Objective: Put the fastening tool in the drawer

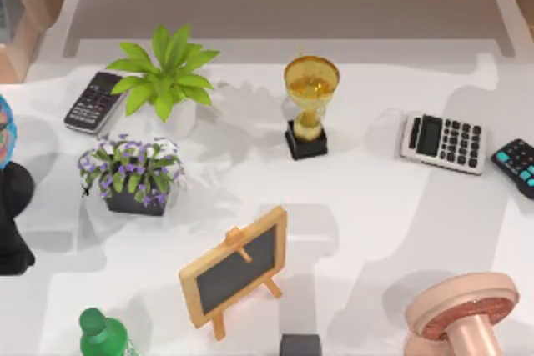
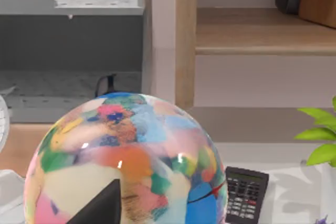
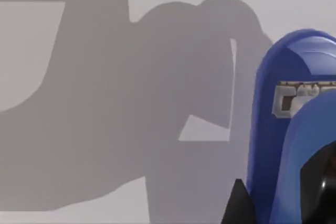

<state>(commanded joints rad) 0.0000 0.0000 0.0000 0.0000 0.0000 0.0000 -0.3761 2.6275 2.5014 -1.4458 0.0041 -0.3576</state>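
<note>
The right wrist view had one blue stapler point(image 3: 294, 129) close under that arm's fingers; their grasp could not be told. The desk point(image 1: 359, 231) carried three calculators, two potted plants, one trophy point(image 1: 309, 106), one chalkboard point(image 1: 236, 269)

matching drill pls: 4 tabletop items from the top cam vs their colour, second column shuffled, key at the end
Things:
1. trophy
2. bottle
3. small chalkboard
4. calculator right of the trophy

Colours:
A. green
B. grey body with dark keys
C. gold cup on a black base
D. dark slate in a wooden frame

Pairs: 1-C, 2-A, 3-D, 4-B
</note>
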